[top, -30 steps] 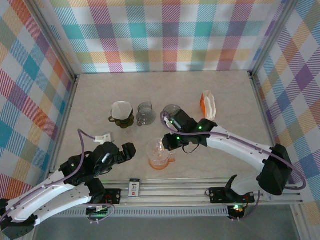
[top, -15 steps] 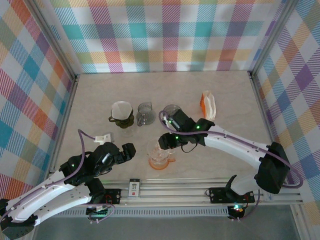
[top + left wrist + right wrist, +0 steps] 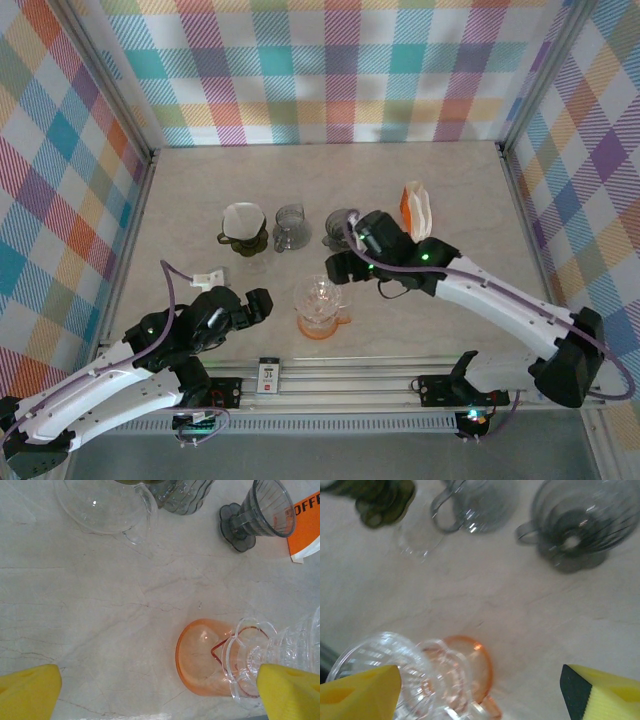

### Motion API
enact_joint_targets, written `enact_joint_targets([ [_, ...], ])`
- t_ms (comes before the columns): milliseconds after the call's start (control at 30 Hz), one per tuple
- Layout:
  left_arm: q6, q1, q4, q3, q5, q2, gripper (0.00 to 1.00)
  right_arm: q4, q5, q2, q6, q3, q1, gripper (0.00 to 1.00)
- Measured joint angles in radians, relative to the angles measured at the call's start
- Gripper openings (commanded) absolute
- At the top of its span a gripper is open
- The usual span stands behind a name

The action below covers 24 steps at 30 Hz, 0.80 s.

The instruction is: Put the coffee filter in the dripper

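A pale marbled tabletop (image 3: 470, 190) lies boxed in by plaid walls (image 3: 340, 70). Nearest the arm bases, the left gripper (image 3: 252, 304) hovers low, its yellow fingers (image 3: 30, 690) spread wide with nothing between them. Ahead of it and to its right, a clear dripper (image 3: 318, 294) perches on an orange cup (image 3: 316, 330). The right gripper (image 3: 338, 268) hangs just past that dripper, jaws apart and empty, one finger (image 3: 357, 690) close beside the dripper's rim.

Just beyond the right gripper sits a gray dripper (image 3: 335, 222). A gray pitcher (image 3: 290, 228) is off to its left, and a green dripper (image 3: 243, 242) farther left again. A white coffee filter (image 3: 243, 220) rests in the green dripper, well apart from both hands. Beyond the right gripper and to its right stands an orange packet (image 3: 415, 210), which probably holds spare filters.

The clear dripper looks empty, so I judge it the likely target. The main risk is the nearness of the right gripper's finger: a careless sideways move could knock the dripper off the cup. A reach for the packet could clip the gray dripper. Thin paper may crumple in the pinch, or several filters may come out at once.
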Motion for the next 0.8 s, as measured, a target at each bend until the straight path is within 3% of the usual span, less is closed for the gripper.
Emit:
enact_joint_targets([
  [167, -0.006, 0.0, 0.018, -0.001, -0.001, 0.001, 1.0, 0.012, 0.045, 0.013, -0.049, 0.007, -0.195, 0.72],
  [333, -0.016, 0.0, 0.026, -0.001, 0.0, 0.006, 1.0, 0.048, 0.068, 0.113, -0.098, 0.025, -0.381, 0.49],
  [400, -0.018, 0.0, 0.032, -0.002, 0.0, 0.009, 1.0, 0.057, 0.07, 0.169, -0.11, 0.048, -0.429, 0.45],
  [533, -0.019, 0.0, 0.031, -0.002, 0.0, 0.009, 1.0, 0.066, 0.07, 0.28, -0.127, 0.107, -0.486, 0.36],
  [800, -0.019, 0.0, 0.031, -0.007, -0.003, 0.009, 1.0, 0.07, 0.097, 0.43, -0.131, 0.208, -0.521, 0.31],
])
